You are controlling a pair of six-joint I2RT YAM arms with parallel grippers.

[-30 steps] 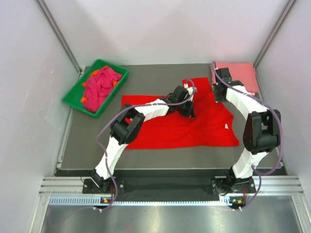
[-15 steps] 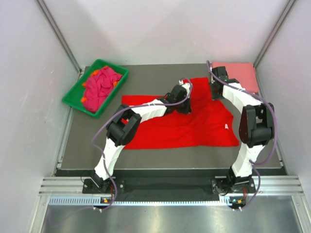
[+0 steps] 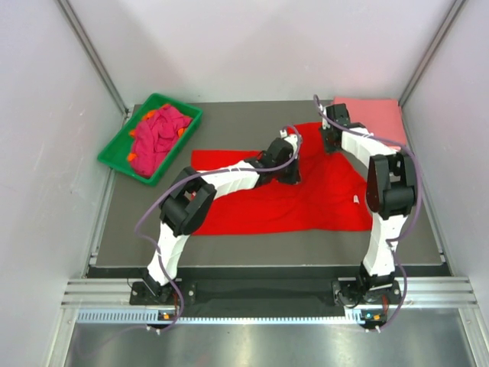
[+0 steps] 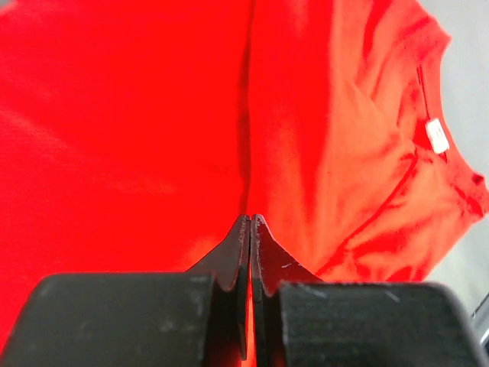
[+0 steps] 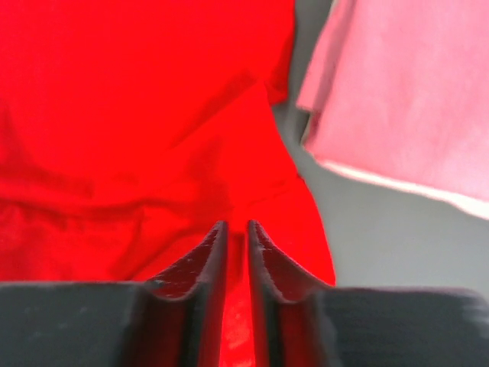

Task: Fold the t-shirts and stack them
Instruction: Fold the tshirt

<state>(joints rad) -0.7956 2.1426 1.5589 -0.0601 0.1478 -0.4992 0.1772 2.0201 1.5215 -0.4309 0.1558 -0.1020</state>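
A bright red t-shirt (image 3: pixel 306 200) lies spread across the middle of the grey table, its white neck label (image 3: pixel 356 199) at the right. My left gripper (image 3: pixel 288 166) is shut, empty, above the red t-shirt (image 4: pixel 153 130) near its far middle; the label (image 4: pixel 436 136) shows in the left wrist view. My right gripper (image 3: pixel 330 142) is slightly open over the red shirt's far right edge (image 5: pixel 153 115). A folded salmon pink t-shirt (image 3: pixel 376 116) lies at the back right, and shows in the right wrist view (image 5: pixel 405 92). Magenta t-shirts (image 3: pixel 159 131) and orange ones fill the tray.
A green plastic tray (image 3: pixel 116 149) stands at the back left. White walls enclose the table on three sides. Bare grey table (image 3: pixel 252 115) shows behind the red shirt and along the near edge (image 3: pixel 260 248).
Both grippers have moved left and toward the back, holding nothing. The right gripper has drawn away from the pink shirt, and the red flap at the back has stayed in place.
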